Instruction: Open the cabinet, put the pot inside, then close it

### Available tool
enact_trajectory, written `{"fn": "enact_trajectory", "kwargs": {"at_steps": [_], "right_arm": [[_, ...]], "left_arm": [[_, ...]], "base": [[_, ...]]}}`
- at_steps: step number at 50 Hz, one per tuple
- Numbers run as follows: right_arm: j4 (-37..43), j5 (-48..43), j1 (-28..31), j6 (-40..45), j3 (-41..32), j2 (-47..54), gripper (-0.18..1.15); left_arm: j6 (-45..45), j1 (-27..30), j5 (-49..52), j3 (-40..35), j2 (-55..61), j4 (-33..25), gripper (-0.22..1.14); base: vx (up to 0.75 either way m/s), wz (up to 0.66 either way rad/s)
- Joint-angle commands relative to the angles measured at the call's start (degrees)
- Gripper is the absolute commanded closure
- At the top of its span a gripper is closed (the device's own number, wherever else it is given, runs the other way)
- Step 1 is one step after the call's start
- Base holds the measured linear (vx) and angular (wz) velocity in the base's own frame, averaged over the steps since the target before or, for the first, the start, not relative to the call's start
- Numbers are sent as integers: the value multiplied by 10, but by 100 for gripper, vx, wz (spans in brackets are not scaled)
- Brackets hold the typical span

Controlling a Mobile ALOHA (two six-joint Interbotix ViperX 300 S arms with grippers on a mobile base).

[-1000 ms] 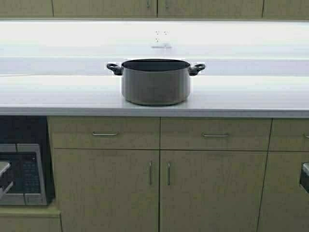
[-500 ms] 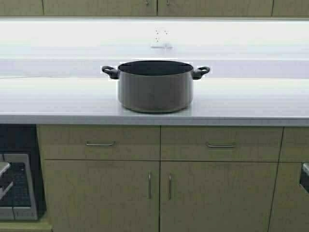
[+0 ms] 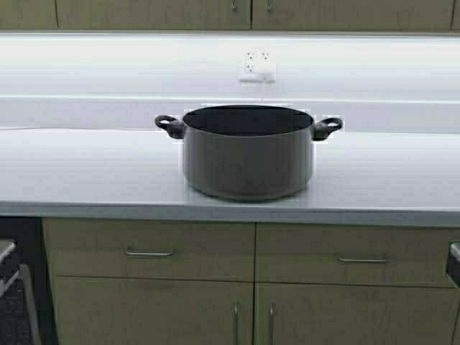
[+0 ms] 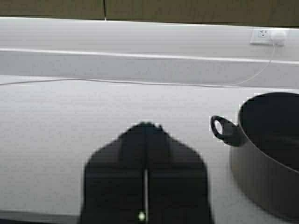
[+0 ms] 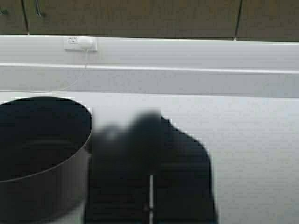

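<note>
Approach step, cabinet (image 3: 251,13) doors shut overhead. Pot (image 3: 248,152) on worktop (image 3: 86,169) between my left jaws (image 4: 145,140) and right jaws (image 5: 149,135), both pressed closed, empty. Next: reach up for a door handle.

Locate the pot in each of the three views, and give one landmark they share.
High view: the pot stands centre frame on the white countertop, both loop handles showing.
Left wrist view: at the frame's right edge, cut off, one loop handle visible.
Right wrist view: pot at the left edge, cut off, dark interior showing.
Shared landmark: the white wall outlet with a plug in it, on the wall behind the pot.
</note>
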Motion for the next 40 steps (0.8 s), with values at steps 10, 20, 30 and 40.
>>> {"fn": "enact_trajectory", "kwargs": {"at_steps": [10, 20, 30, 40], "right_arm": [[-1, -3, 1, 1, -8, 0, 91], [-1, 1, 1, 1, -1, -9, 91], [-1, 1, 1, 1, -3, 0, 91], [3, 0, 2, 4, -4, 0, 89]], "left_arm": [[-15, 1, -5, -10, -8, 2, 89], [-21, 1, -4, -4, -20, 2, 89], [-25, 1, -4, 10, -34, 1, 89], [-28, -4, -1, 18, -48, -1, 87]], "base": [[34, 2], [31, -1], [24, -10], [17, -7]]}}
